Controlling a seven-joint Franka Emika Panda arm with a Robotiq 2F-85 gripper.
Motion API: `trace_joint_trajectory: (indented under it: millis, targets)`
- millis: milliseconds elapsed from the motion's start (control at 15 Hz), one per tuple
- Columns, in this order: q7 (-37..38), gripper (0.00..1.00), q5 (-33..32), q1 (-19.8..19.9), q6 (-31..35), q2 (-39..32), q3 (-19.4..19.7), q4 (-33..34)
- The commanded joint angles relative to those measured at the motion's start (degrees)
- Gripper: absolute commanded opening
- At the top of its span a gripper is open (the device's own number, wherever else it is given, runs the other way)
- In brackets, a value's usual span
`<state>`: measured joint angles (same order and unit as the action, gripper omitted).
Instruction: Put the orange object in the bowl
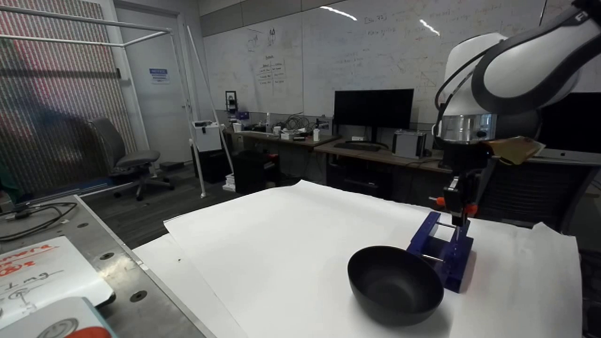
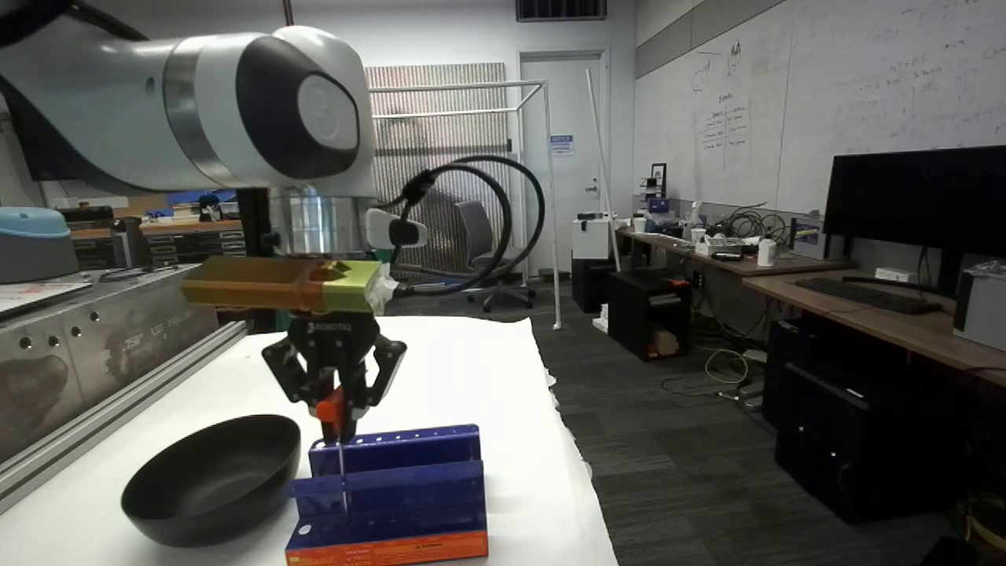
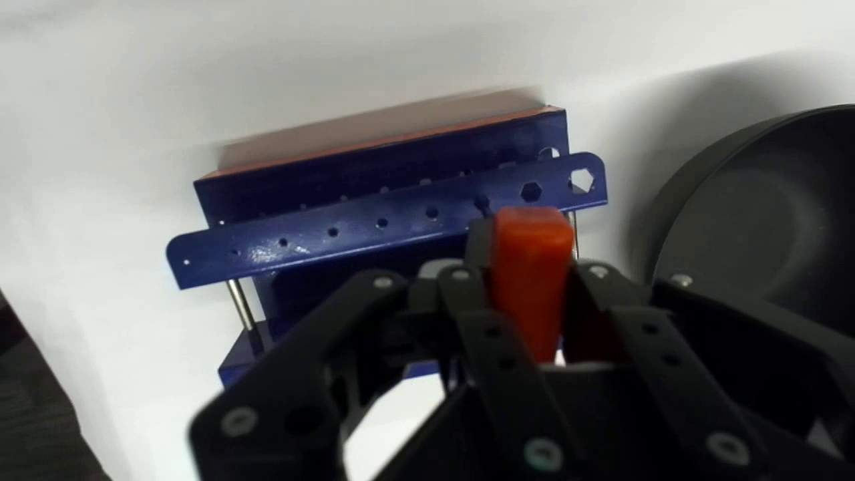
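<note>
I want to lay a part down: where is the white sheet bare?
In an exterior view, the white sheet is bare between bowl and metal bench, and right of the blue rack. Crowded: rack close beside bowl, gripper above rack.

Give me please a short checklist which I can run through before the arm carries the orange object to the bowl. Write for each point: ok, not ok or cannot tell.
1. The jaws shut on the orange object: ok; it sits between them in the wrist view.
2. Grip firm enough for carrying: cannot tell from still pictures.
3. Its lower end free of the blue stand: cannot tell; that part is not clear.
4. The bowl upright, opening upward: ok.
5. The orange object over the bowl: not ok; it is at the blue stand, beside the bowl.
</note>
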<state>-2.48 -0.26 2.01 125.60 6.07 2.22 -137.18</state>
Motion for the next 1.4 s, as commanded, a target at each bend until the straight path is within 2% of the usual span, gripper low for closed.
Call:
trace_joint_trajectory:
  millis: [0,133,333,533,800,1067,1333]
  targets:
    - [3.9,0.15,-1.8,-0.6,-4.1,7.1,-1.4,1.1]
    - [5.5,0.15,-1.5,-1.0,-5.3,9.9,-2.4,1.4]
    - [3.1,0.15,3.5,-2.6,-11.3,11.7,-2.5,3.8]
    - [-0.3,0.15,11.5,-4.0,-18.8,8.8,-0.9,7.5]
    - [-7.1,0.13,21.8,-3.9,-22.3,2.8,1.0,9.2]
    - [-13.8,0.12,30.1,-3.8,-13.3,-2.9,-0.1,6.7]
    - [-18.0,0.12,35.9,-4.1,-5.6,-8.7,-2.4,7.3]
